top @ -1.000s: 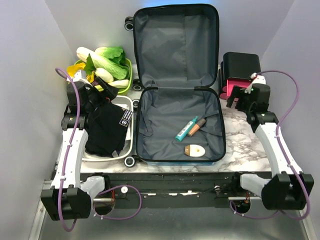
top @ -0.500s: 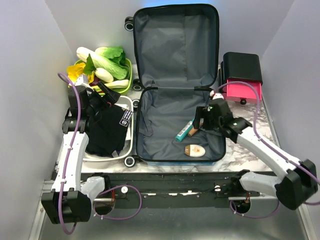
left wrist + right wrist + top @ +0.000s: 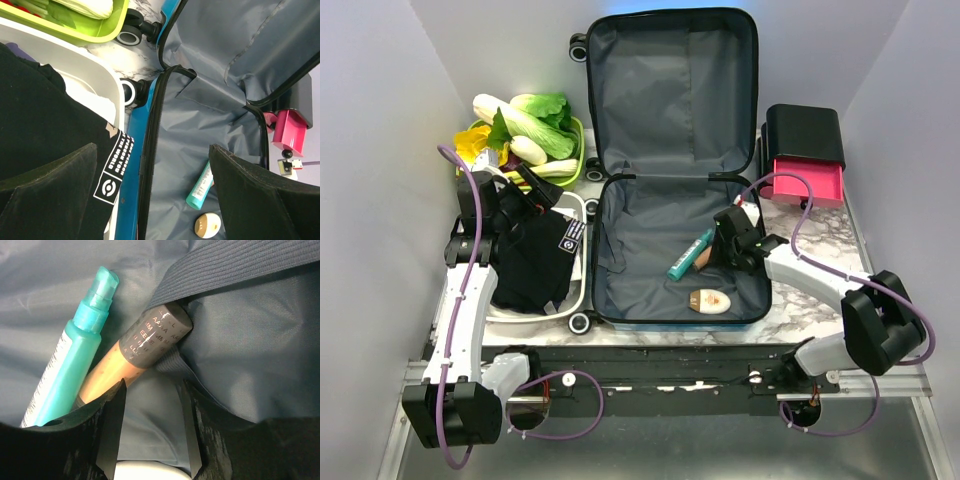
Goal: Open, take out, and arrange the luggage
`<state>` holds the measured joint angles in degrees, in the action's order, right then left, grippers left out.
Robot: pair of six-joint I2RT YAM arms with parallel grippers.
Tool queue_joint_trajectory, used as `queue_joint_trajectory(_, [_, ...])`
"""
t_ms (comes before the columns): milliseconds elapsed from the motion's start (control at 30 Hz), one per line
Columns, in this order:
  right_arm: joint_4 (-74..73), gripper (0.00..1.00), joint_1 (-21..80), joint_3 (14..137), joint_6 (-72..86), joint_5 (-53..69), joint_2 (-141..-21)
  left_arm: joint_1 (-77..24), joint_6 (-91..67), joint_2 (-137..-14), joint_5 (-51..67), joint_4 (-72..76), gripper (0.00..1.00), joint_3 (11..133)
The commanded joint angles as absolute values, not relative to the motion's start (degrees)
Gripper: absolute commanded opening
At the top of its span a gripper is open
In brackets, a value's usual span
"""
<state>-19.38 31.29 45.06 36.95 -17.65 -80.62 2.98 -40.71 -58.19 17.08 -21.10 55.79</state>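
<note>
- Right arm has swung in from beside the pink drawers [image 3: 810, 182]. In the top view the right gripper [image 3: 725, 247] is now low in the near half of the luggage [image 3: 660, 205], by the orange tube [image 3: 706, 258] and teal bottle [image 3: 686, 258].
- Luggage: blue shell, lying open mid-table, lid towards the far wall, grey lining. A cream compact [image 3: 708, 300] sits by its near rim.
- Left wrist view: left gripper [image 3: 153, 147] spread wide and empty, over the black garment [image 3: 45, 125] in the white bin [image 3: 107, 82].
- Right wrist view: fingers part-closed with a gap showing, nothing pinched. The orange tube lies just left of them, its cap under a strap [image 3: 240, 265].
- Best move, I judge: shift left to straddle the tube, then draw it clear of the strap before lifting.
</note>
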Motion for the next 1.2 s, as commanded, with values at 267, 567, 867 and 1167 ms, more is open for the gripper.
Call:
queue_joint_trajectory(267, [-13.89,0.56,31.55,47.99,41.56,-17.58,-80.77,2.73,-40.17,-58.18,19.25,-21.18,0.99,55.37])
queue_joint_trajectory(567, [-15.64,0.56,31.55,49.40,44.65,-20.65,-84.20,2.81,-39.73,-58.27,18.19,-21.97,0.99,55.72])
queue_joint_trajectory(867, [-17.49,0.56,31.47,47.20,45.35,-21.79,-84.11,2.73,-39.90,-58.97,17.75,-21.71,0.99,55.90])
queue_joint_trajectory(1167, [-16.79,0.56,31.12,52.47,46.67,-25.14,-93.07,2.81,-39.90,-58.97,17.58,-21.36,0.99,55.37])
